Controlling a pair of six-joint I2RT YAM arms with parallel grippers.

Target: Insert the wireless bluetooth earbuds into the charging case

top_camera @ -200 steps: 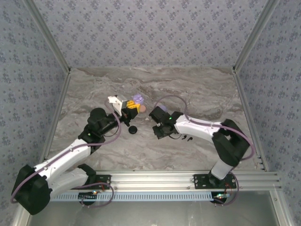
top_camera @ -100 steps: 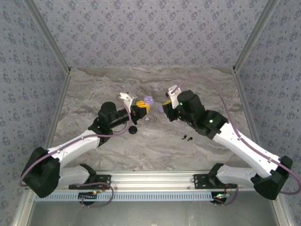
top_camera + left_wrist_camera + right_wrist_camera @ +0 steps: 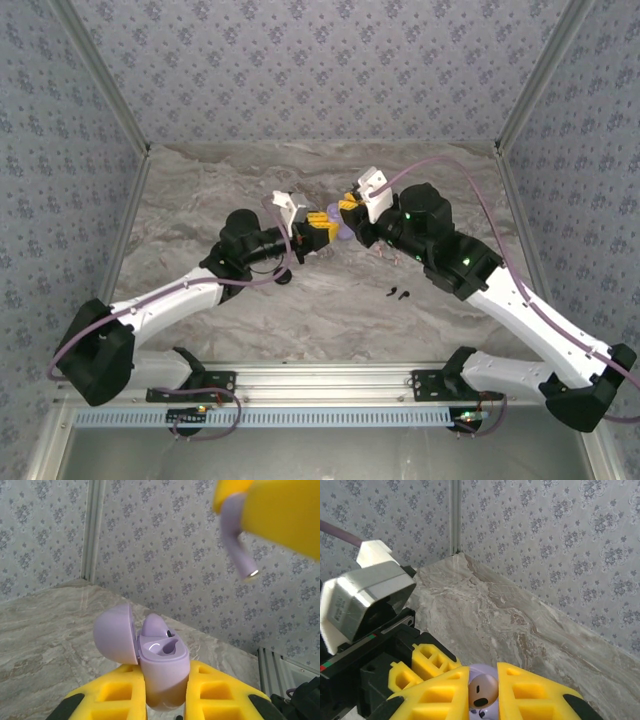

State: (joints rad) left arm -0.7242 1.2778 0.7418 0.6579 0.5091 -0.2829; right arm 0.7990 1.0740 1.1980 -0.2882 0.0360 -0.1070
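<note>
Lab test cell: wallpapered panels, aluminium frame rails, marble-look tabletop.

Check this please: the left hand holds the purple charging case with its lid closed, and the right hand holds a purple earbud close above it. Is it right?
One detail is wrong. The lid of the purple charging case is open, not closed, as the left wrist view shows. Otherwise yes: the left hand holds the case, and the right hand holds a purple earbud close above it.
</note>
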